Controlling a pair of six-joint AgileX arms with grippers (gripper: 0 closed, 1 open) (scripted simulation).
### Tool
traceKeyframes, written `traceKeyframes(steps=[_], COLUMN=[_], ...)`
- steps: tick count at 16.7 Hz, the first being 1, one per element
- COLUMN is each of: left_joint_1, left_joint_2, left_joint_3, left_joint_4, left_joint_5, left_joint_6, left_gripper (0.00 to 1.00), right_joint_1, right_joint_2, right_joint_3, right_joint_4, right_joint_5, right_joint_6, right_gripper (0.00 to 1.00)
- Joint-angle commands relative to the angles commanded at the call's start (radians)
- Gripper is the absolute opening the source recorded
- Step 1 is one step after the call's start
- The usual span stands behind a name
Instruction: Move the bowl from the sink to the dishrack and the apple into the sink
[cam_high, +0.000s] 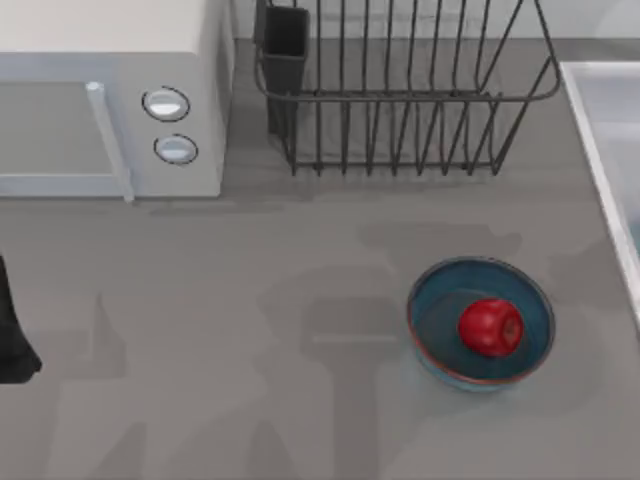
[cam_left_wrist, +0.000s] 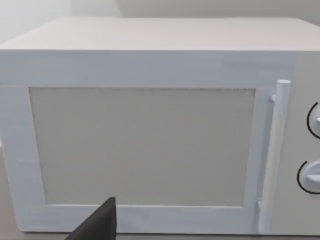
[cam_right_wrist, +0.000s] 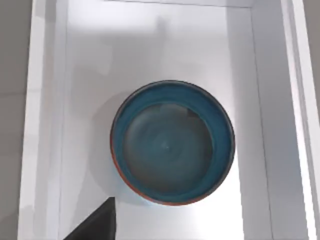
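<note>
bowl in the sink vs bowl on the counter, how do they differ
The bowl in the sink sits inside the white basin; the bowl on the counter rests on the grey table, beside the sink and in front of the dishrack. The bowl in the sink is empty; the bowl on the counter holds the red apple. Both are upright, teal-blue, with an orange-red rim.

A kitchen counter — microwave (cam_high: 110, 100), dishrack (cam_high: 400, 90) and sink (cam_high: 600, 130) say so.
</note>
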Motion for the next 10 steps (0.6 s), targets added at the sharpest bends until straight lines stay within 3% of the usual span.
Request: traceKeyframes(steps=[10], left_joint_1=[0.000], left_joint_2=[0.000], left_joint_3=[0.000], left_joint_4=[0.000], left_joint_5=[0.000], left_joint_6=[0.000], left_gripper=[1.00], right_joint_1=[-0.120], right_joint_2=[0.842], right_joint_3=[0.755], right_joint_4=[-0.401], right_joint_5=[-0.016], right_joint_6=[-0.110], right_gripper=[1.00])
